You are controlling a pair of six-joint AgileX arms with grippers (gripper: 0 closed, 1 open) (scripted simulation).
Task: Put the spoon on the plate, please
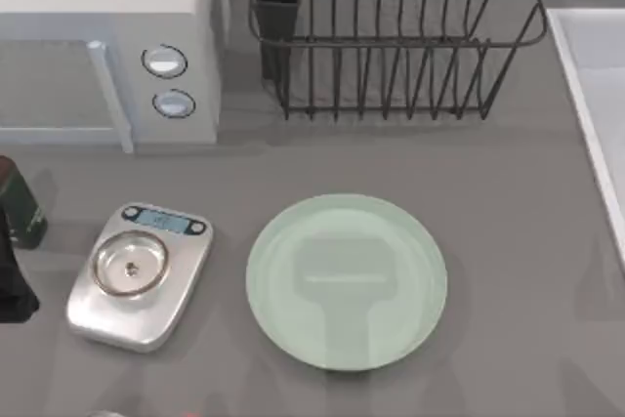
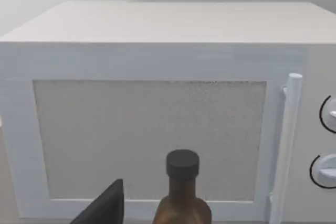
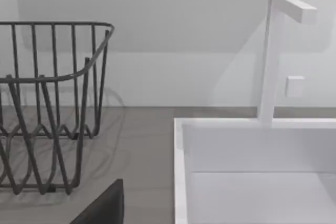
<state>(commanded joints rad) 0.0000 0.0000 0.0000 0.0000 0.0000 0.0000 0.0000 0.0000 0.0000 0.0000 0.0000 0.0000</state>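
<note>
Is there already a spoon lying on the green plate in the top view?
No, the plate holds no spoon; its glossy face shows just a faint reflection.

Even, soft, bright light, faint shadows on the table (image 1: 508, 241), glossy sheen on the plate (image 1: 293, 241), no blur

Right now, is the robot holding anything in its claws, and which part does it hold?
It cannot be told. The plate lies bare on the table beside the kitchen scale, with nothing gripped over either of them.
</note>
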